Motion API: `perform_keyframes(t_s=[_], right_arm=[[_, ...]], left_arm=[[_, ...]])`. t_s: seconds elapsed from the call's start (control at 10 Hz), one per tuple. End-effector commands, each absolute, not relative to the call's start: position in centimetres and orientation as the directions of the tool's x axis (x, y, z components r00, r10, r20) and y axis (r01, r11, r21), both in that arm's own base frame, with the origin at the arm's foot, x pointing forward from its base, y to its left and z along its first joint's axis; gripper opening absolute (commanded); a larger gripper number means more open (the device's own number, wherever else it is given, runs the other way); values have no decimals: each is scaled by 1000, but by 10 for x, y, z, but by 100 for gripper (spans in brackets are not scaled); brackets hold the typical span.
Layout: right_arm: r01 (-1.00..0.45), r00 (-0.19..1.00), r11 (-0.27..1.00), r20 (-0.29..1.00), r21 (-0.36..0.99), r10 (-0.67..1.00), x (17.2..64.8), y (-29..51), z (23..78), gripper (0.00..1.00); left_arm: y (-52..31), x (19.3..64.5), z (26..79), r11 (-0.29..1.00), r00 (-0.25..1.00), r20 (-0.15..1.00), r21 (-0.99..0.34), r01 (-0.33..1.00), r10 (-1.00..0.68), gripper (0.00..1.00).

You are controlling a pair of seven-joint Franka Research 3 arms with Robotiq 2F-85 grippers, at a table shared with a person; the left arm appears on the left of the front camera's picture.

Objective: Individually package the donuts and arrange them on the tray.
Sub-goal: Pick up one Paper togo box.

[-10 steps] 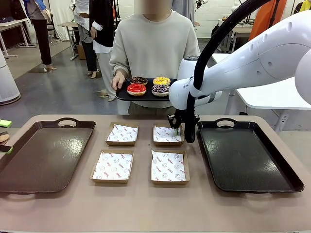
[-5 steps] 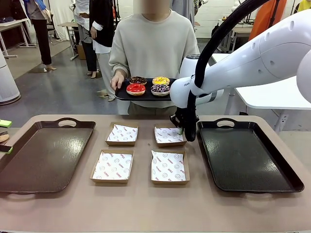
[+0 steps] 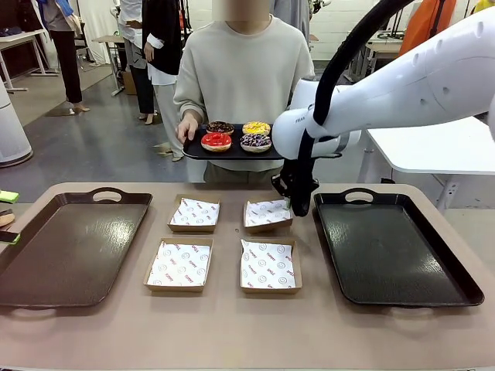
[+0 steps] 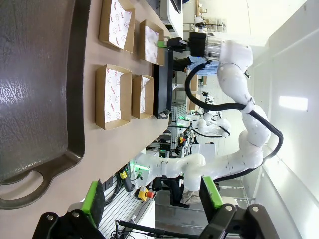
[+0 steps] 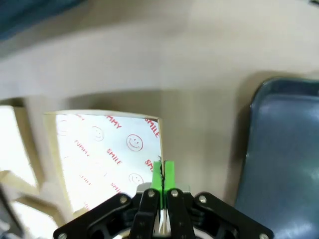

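Pinching the thin rim of a shallow brown cardboard box [image 3: 265,213], the right gripper [image 3: 292,207] presses its green pads [image 5: 157,175] flat together. The left gripper [image 4: 152,195] gapes wide, holding nothing.

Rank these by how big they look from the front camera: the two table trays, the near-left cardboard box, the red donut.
1. left tray and right tray: alike, no ranking between them.
2. near-left box.
3. red donut: smallest, though it sits farther from the camera, which shrinks it.
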State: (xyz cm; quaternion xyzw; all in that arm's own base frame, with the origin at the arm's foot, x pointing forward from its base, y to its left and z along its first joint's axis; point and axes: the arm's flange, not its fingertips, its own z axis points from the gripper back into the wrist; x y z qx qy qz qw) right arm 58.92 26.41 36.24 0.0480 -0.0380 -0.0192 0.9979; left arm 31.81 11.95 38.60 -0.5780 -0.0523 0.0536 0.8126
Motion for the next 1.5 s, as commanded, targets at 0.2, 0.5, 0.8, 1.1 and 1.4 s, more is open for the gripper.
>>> perform_keyframes(t_s=[0.2,0.5,0.8,1.1,1.4], right_arm=[[11,997,994,70,111,-19,583,256,452,0],[-29,999,999,34,42,27,601,267,503,0],[-32,999,999,-18,7,32,622,277,519,0],[-18,1000,999,5,36,18,602,267,515,0],[-18,1000,999,5,36,18,602,267,515,0]], left_arm=[[120,317,388,324,988,15,-945,-36,153,100],[120,317,388,324,988,15,-945,-36,153,100],[120,317,388,324,988,15,-945,-36,153,100],[120,317,388,324,988,15,-945,-36,153,100],[120,317,388,324,988,15,-945,-36,153,100]])
